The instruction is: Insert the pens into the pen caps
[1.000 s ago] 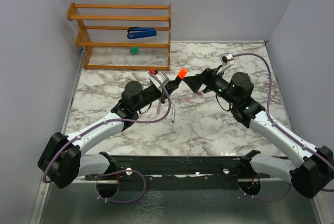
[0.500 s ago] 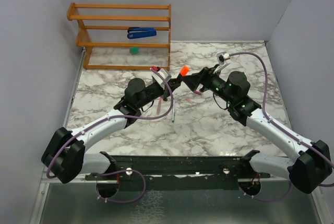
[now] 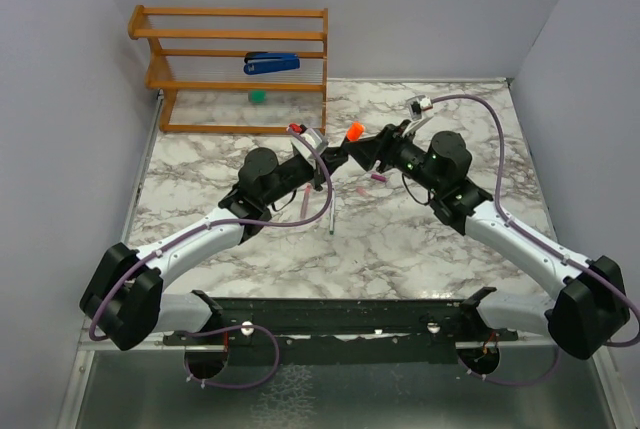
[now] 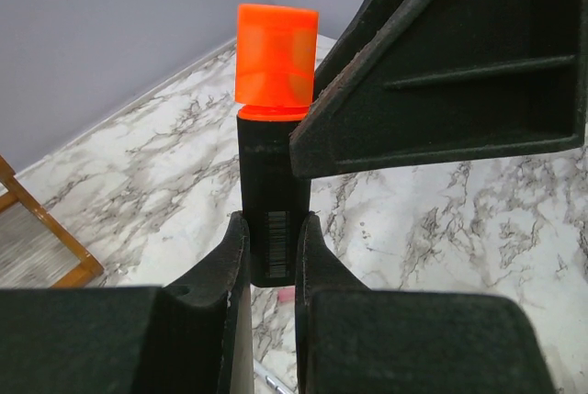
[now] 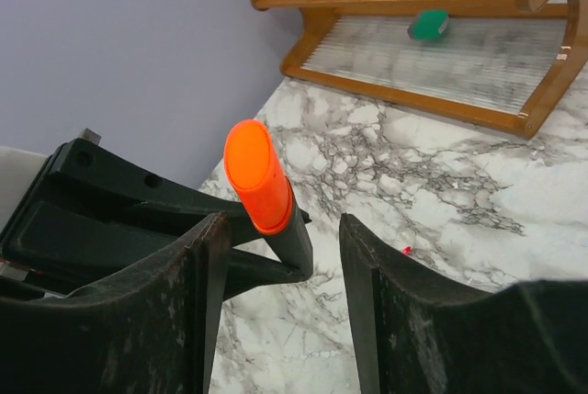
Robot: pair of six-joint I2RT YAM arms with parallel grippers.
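Black marker body (image 4: 272, 201) with orange cap (image 4: 276, 65) already seated on top, held upright above the table (image 3: 420, 239) between both arms. Clamped low on the barrel by the left tool (image 4: 272, 247). Right tool (image 5: 280, 302) moved in from a second ago and narrowed around the capped end, yet in the right wrist view stood apart on either side, not gripping. Looked like one pen done, or about to be pressed home. Left lying on the marble: grey pen (image 3: 330, 217) and a pink piece (image 3: 378, 177). Farther back, wooden rack (image 3: 230, 69) with blue stapler-like object (image 3: 272, 62) and small green object (image 3: 259, 96), well clear. Only the left tool crowded the right one's approach.
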